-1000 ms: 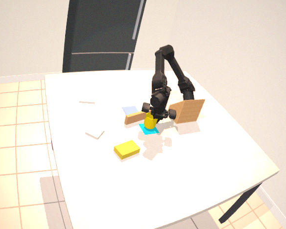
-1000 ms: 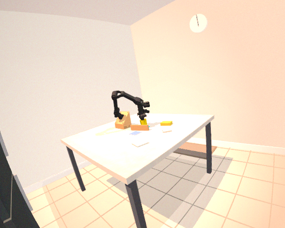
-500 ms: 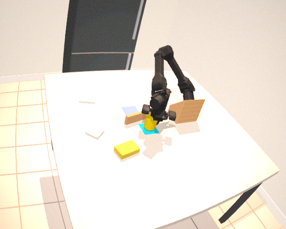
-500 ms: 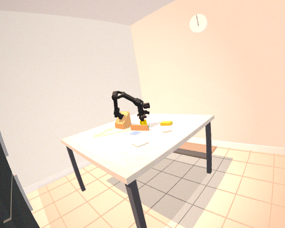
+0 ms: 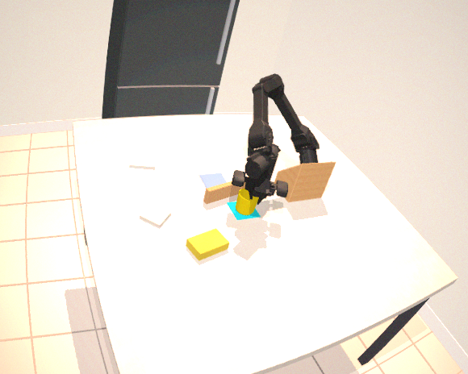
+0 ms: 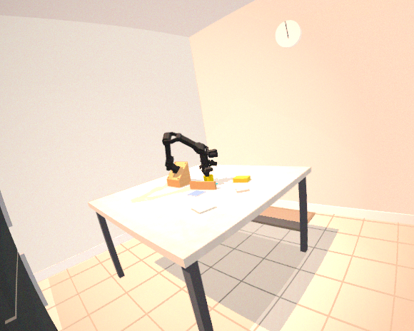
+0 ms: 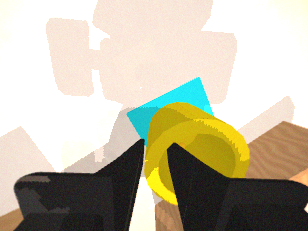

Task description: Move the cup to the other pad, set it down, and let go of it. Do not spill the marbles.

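Resting upright on the cyan pad at frame centre, the cup looks delivered; gripper straddles its rim, fingers parted, letting go.

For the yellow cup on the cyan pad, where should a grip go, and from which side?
On the rim wall of the yellow cup, from above: one finger inside, one outside. It stands upright and open-topped on the cyan pad, with a wooden block close behind, so a top approach keeps it level.
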Robot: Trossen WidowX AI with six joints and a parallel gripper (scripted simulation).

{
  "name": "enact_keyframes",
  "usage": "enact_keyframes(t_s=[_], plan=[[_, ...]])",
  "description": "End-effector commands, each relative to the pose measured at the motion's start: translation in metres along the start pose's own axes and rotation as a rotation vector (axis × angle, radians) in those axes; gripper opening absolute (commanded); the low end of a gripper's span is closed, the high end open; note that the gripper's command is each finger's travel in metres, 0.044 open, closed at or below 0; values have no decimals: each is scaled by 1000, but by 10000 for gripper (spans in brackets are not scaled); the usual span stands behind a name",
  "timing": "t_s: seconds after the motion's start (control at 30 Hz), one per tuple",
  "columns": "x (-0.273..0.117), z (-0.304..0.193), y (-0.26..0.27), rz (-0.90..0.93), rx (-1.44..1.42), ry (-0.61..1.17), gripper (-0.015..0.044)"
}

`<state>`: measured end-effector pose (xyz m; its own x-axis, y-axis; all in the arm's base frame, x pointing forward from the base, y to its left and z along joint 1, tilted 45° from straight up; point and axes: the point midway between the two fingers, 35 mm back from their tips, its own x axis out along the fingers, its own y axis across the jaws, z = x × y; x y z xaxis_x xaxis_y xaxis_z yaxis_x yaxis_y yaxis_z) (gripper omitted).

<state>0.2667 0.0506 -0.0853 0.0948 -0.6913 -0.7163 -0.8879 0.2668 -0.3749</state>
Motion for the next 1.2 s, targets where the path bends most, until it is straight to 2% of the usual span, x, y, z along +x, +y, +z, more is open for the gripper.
enact_keyframes(t_s=[0.0,1.17], plan=[[0,0,0,-1,1,-1,147],[-47,1,4,2,-8,4,147]])
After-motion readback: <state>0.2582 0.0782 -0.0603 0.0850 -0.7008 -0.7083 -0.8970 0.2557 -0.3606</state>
